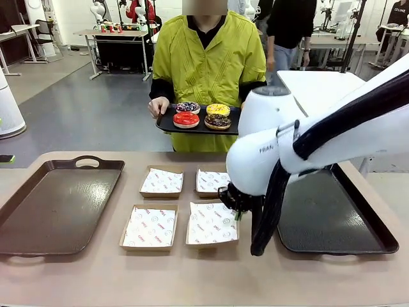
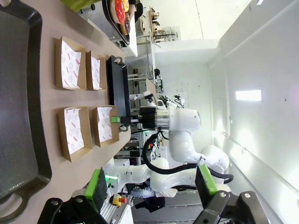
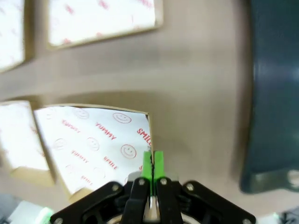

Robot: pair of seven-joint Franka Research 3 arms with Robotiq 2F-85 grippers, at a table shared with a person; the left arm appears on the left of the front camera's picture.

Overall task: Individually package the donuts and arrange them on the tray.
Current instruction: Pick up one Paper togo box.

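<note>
The big brown plastic tray [image 1: 57, 204] and four brown cardboard boxes [image 1: 147, 249] are empty. All four iced ring donuts [image 1: 181, 119] sit on the person's black tray [image 1: 198, 132]. The right claw [image 3: 152, 156] is squeezed together by a box; the left claw [image 2: 152, 184] is wide apart.

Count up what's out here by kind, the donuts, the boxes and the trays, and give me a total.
Donuts: 4
Cardboard boxes: 4
Trays: 3, including the held tray
Total: 11
</note>
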